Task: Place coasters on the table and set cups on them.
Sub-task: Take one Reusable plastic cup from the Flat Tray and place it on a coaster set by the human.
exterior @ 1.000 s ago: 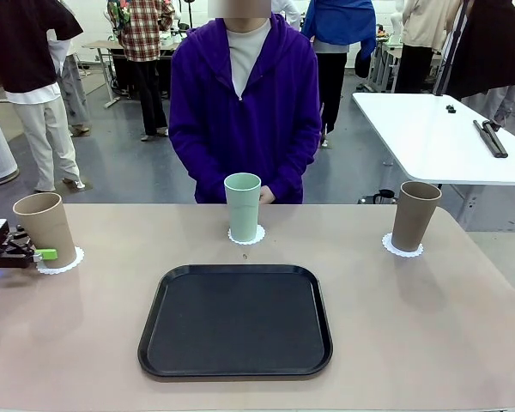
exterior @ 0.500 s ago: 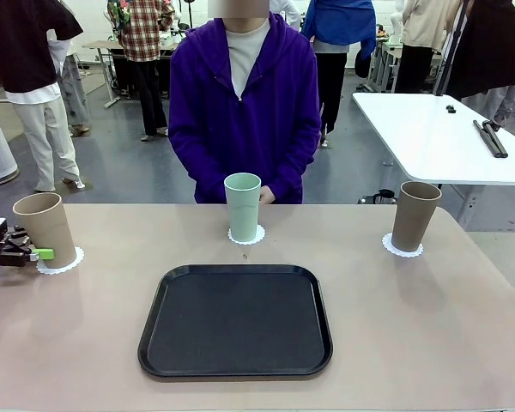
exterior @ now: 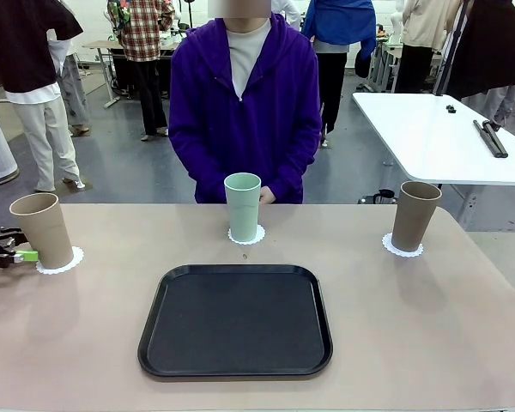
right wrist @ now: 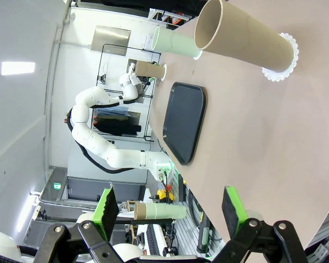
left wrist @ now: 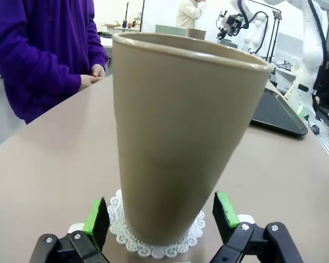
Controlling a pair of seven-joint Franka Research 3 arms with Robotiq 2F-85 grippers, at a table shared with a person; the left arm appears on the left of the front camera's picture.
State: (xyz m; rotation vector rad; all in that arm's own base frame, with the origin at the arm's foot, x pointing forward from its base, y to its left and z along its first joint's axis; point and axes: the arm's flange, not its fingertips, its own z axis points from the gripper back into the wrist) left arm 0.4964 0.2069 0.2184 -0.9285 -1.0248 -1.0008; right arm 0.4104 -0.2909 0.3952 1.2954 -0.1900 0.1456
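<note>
Standing upright on its lacy coaster (exterior: pixel 59 260) near the table's (exterior: pixel 412 326) left edge, the brown cup (exterior: pixel 42 229) looks freshly set down, and the left gripper (exterior: pixel 7 252) sits low just beside it with its jaws spread. In the left wrist view the green pads (left wrist: pixel 96 216) flank the cup's base (left wrist: pixel 170 164) with a gap on each side, so nothing is being pinched. The mint cup (exterior: pixel 242 207) rests on a second coaster (exterior: pixel 246 235) at the far middle, in front of the person in purple (exterior: pixel 245 103), and the other brown cup (exterior: pixel 414 215) stands on a third coaster (exterior: pixel 402 246) toward the right. A black tray (exterior: pixel 236 319) lies bare in the centre. The right gripper (right wrist: pixel 170 205) hangs well clear of the right cup, fingers wide apart.

By the look of it, all three cups are placed. The main risk is the left arm's retreat: a sideways swing could clip the tall, narrow-based cup and topple it, or a pad dragging low could catch the thin paper and pull it askew.
</note>
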